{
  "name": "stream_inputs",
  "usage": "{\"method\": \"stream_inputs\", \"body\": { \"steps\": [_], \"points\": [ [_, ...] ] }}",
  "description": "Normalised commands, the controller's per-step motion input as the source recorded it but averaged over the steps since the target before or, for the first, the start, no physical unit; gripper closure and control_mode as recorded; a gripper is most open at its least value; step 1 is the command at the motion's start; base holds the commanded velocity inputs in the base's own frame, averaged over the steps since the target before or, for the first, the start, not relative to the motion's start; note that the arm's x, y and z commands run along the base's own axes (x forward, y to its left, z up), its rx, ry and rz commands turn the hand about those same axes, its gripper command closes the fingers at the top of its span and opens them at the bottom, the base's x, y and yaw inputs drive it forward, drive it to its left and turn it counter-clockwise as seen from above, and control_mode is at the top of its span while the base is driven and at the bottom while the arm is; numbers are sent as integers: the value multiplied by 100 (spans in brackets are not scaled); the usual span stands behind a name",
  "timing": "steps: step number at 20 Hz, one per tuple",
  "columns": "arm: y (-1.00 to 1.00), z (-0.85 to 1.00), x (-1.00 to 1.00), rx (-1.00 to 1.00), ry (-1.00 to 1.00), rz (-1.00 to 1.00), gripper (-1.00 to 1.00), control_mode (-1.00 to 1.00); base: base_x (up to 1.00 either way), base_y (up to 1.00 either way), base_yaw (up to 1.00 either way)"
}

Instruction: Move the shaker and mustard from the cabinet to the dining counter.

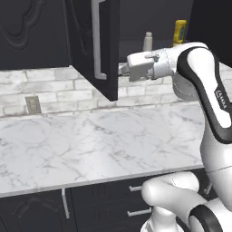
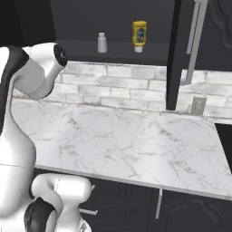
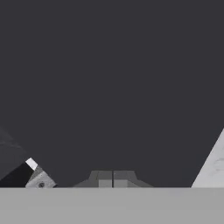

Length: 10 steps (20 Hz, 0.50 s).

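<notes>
Right base view: shaker (image 2: 102, 42) and mustard (image 2: 139, 36) stand side by side on the open cabinet (image 2: 113, 47) shelf, so the clenched, empty gripper (image 3: 113, 178) should open before reaching in.

Black cabinet (image 2: 181, 54) with silver bar handles; grey-silver shaker (image 2: 102, 42); dull yellow mustard (image 2: 139, 34) bearing a dark label; white, grey-veined marble worktop (image 2: 127, 140); pale brick backsplash (image 2: 122, 88); dark drawer fronts (image 1: 108, 204) beneath; dark grey claw (image 3: 113, 178)
</notes>
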Motion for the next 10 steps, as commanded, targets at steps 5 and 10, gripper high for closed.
{"method": "stream_inputs", "body": {
  "steps": [5, 10],
  "points": [
    [100, -34, -6, 0, -14, -18, 100, -100, 0, 0, 0],
    [96, -18, 5, 0, -2, -14, 100, -100, 0, 0, 0]
  ]
}}
